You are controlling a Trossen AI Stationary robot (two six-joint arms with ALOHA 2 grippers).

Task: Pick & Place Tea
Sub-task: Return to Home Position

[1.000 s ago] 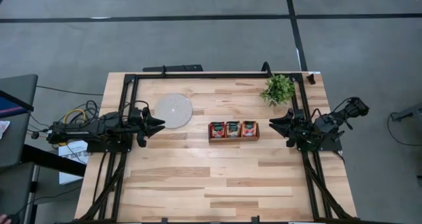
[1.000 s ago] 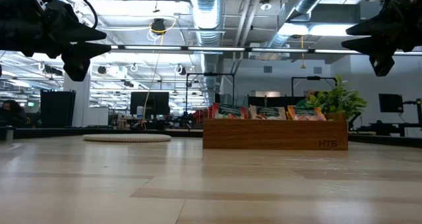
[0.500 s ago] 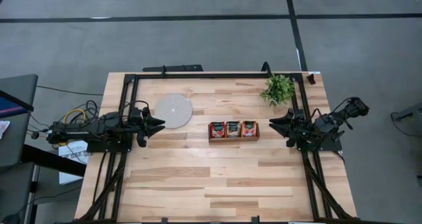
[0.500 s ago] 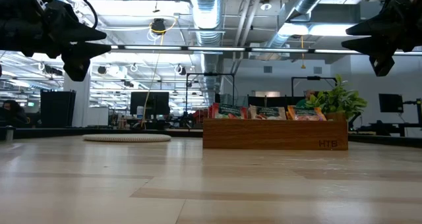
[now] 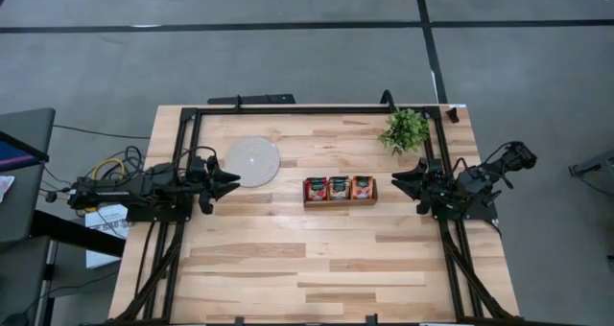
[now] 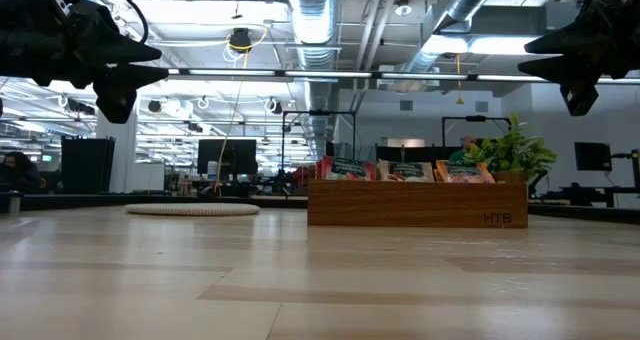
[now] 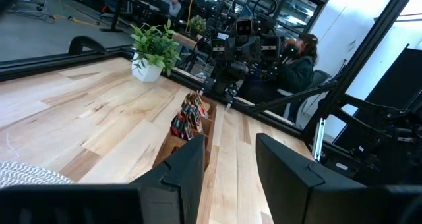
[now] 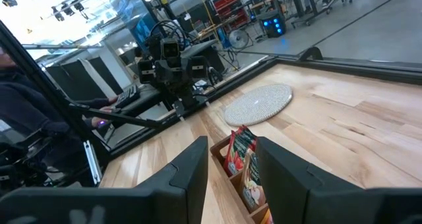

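The tea sachets point(image 5: 340, 187) stand on edge in the three compartments of a brown wooden tray point(image 5: 341, 201) at the table's middle; they show red-orange and green in the low view point(image 6: 405, 170), the left wrist view point(image 7: 190, 113) and the right wrist view point(image 8: 242, 158). My left gripper point(image 5: 233, 182) hovers open above the table's left side, beside the round disc, pointing at the tray. My right gripper point(image 5: 396, 180) hovers open above the right side, also pointing at the tray. Neither holds anything.
A round grey-white disc point(image 5: 251, 160) lies flat left of the tray, toward the far edge. A small potted plant point(image 5: 404, 130) stands at the far right. A black frame point(image 5: 307, 109) runs along the table's edges. Bare wood point(image 5: 317, 268) lies toward the near edge. A seated person point(image 7: 300, 59) shows beyond the table.
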